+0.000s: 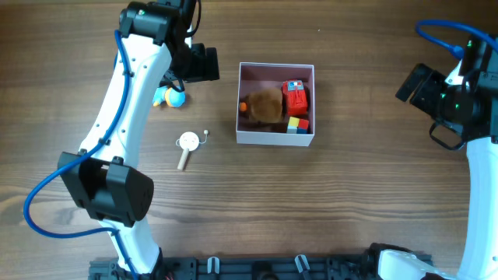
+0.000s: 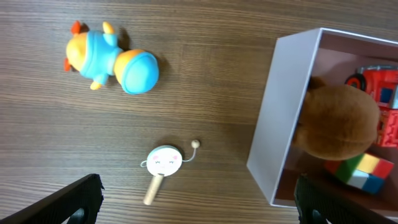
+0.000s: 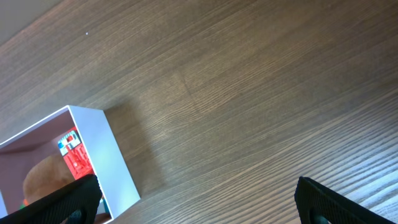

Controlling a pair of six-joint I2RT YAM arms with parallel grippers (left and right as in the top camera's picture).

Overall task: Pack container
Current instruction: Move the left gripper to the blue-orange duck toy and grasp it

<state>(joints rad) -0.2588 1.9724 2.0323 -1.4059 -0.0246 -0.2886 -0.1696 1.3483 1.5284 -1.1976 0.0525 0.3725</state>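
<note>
Hiding pt. container (image 1: 276, 138) floor — plush (image 1: 264, 106), blocks (image 1: 297, 124)

Plush (image 1: 264, 105), red toy (image 1: 296, 97), cube (image 1: 297, 124) crowd container (image 1: 275, 138); far strip bare.

No writing, number or brand mark could be read in any view. The small round drum toy (image 2: 165, 160) lying on the worktop (image 2: 205, 74) bore only a drawn face, with two closed eyes and pink cheeks, and no letters. The red toy (image 2: 373, 79) inside the container (image 2: 280, 118) carried small blue and white patches, too small and blurred to tell whether any of them was lettering.
</note>
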